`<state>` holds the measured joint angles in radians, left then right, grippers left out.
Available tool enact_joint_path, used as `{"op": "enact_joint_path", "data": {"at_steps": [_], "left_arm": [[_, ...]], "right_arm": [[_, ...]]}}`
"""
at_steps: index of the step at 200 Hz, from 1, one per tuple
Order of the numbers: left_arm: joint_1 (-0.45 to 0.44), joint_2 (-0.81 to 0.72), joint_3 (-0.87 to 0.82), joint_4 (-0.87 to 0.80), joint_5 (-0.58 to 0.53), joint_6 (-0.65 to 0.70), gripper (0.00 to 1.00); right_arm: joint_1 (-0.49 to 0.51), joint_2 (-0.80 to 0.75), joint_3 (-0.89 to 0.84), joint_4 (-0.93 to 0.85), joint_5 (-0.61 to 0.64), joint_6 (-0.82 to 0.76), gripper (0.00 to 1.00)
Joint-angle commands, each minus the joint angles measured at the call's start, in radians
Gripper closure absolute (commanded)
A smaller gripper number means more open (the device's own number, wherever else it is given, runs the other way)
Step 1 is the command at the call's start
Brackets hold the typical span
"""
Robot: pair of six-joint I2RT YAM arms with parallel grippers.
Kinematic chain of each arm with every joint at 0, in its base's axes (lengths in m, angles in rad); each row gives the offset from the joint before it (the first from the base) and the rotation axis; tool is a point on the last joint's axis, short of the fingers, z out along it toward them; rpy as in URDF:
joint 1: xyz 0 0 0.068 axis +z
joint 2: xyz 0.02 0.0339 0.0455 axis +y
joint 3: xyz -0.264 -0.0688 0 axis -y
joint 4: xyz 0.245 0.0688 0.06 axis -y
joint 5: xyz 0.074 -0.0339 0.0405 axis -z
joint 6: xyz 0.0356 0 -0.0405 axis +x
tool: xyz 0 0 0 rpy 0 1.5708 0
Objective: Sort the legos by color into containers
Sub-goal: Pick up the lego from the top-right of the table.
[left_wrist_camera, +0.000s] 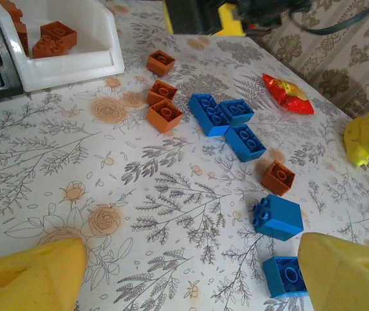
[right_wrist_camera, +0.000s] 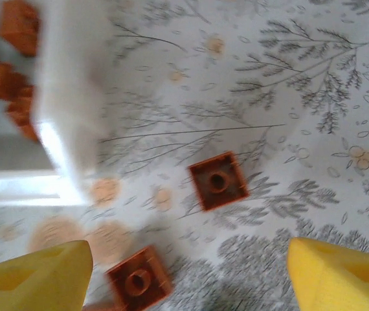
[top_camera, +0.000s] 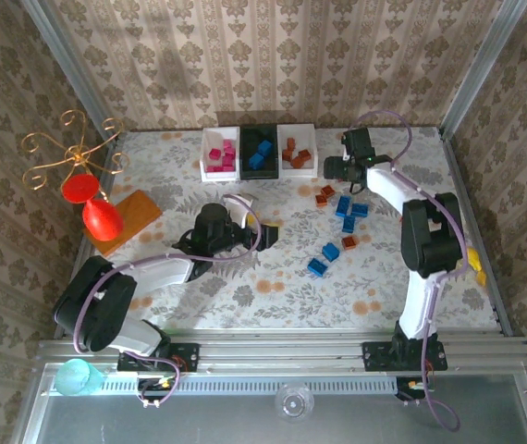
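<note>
Ideally the right fingers [right_wrist_camera: 340, 278], spread and empty, would centre over the loose brown lego [right_wrist_camera: 218, 181] lying on the bench [right_wrist_camera: 314, 78] beside the right-hand white bin [right_wrist_camera: 68, 97], squaring to its sides before descending.

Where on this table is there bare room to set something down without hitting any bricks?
The table is bare along the near edge, between the left arm and the right arm, and at the back left between the red cup and the pink-brick bin. It is crowded before the orange-brick bin, where loose legos lie scattered.
</note>
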<state>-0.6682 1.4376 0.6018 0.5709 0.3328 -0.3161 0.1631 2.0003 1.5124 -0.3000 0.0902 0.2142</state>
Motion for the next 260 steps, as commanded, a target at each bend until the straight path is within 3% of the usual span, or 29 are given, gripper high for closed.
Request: {"op": "enact_joint_path", "data": {"at_steps": [1, 81, 147, 220, 242, 260], "left_arm": [[-0.013, 0.012, 0.022, 0.027, 0.026, -0.023, 0.14], [-0.042, 0.032, 0.054, 0.001, 0.041, -0.029, 0.14], [-0.041, 0.019, 0.045, -0.010, 0.032, -0.019, 0.14], [-0.042, 0.012, 0.047, -0.024, 0.025, -0.006, 0.14], [-0.040, 0.009, 0.050, -0.034, 0.022, 0.000, 0.14], [-0.036, 0.009, 0.050, -0.040, 0.008, 0.000, 0.14]], "right_arm": [[-0.015, 0.079, 0.098, -0.160, -0.015, -0.033, 0.20], [-0.036, 0.350, 0.474, -0.465, -0.043, -0.038, 0.31], [-0.052, 0.476, 0.682, -0.587, -0.067, -0.029, 0.46], [-0.060, 0.542, 0.789, -0.645, -0.124, -0.036, 0.58], [-0.058, 0.498, 0.755, -0.615, -0.145, -0.048, 0.65], [-0.043, 0.366, 0.595, -0.483, -0.187, -0.045, 0.67]]}}
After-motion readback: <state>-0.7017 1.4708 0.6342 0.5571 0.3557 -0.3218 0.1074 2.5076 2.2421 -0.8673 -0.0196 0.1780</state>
